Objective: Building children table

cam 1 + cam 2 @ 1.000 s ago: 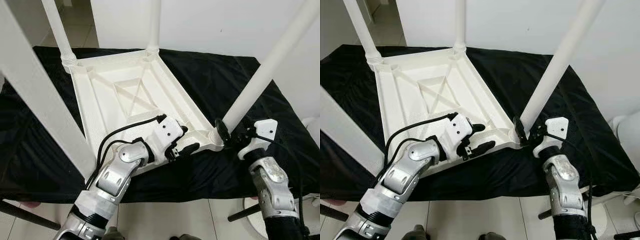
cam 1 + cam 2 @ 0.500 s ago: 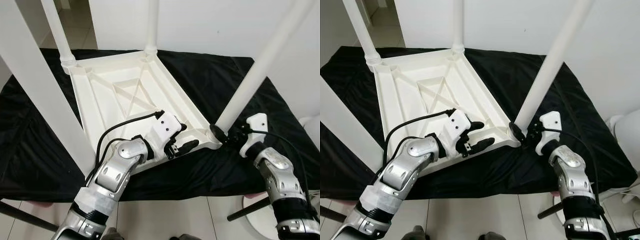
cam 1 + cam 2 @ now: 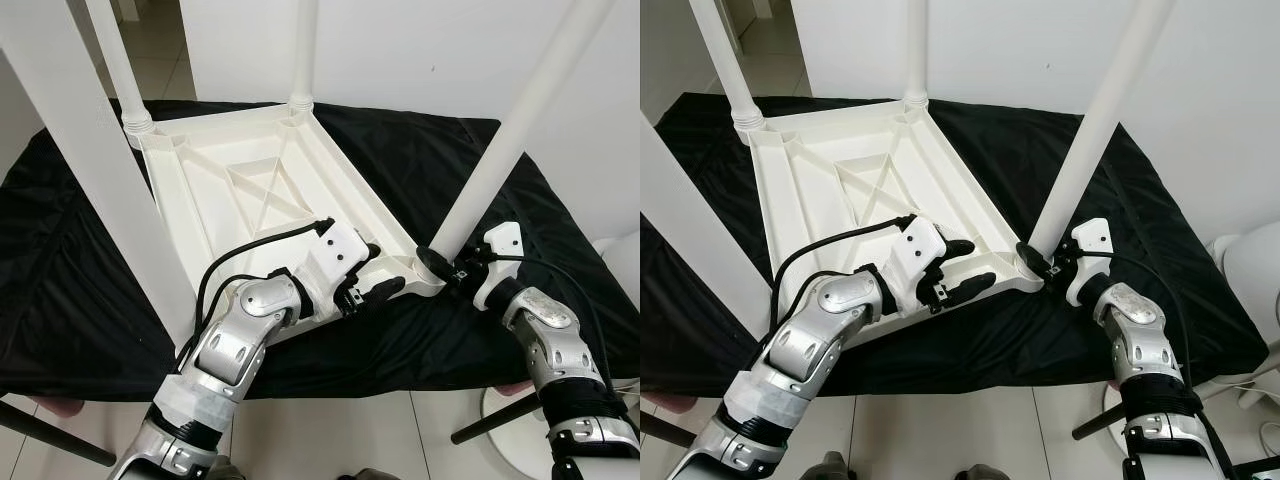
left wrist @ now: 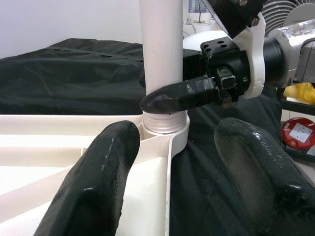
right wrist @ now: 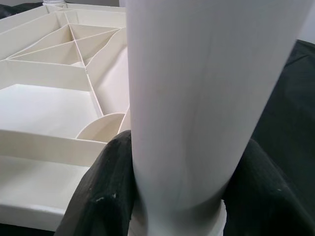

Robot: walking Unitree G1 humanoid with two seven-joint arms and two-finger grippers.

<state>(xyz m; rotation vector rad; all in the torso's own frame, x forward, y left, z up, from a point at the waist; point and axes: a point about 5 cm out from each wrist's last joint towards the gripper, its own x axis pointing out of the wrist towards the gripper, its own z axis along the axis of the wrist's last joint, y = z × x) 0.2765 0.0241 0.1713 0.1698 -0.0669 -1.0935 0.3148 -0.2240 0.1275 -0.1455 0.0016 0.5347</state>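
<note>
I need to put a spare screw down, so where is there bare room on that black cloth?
Bare black cloth lies on the robot's right of the upturned white tabletop, beyond the near right leg, and along the left edge. It is crowded at the near right corner, where the right hand grips the leg's base and the left hand straddles the rim.

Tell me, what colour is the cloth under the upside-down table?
Black cloth, plain; clearest in the right eye view.

Bkgd: plain white wall (image 3: 400, 50) behind the work surface, which is covered w/ crumpled black cloth (image 3: 60, 260). Floor (image 3: 340, 430) is pale glossy tile w/ thin grout lines. White rounded object (image 3: 1255, 270) at far right, identity unclear. Light even, soft, few shadows.
</note>
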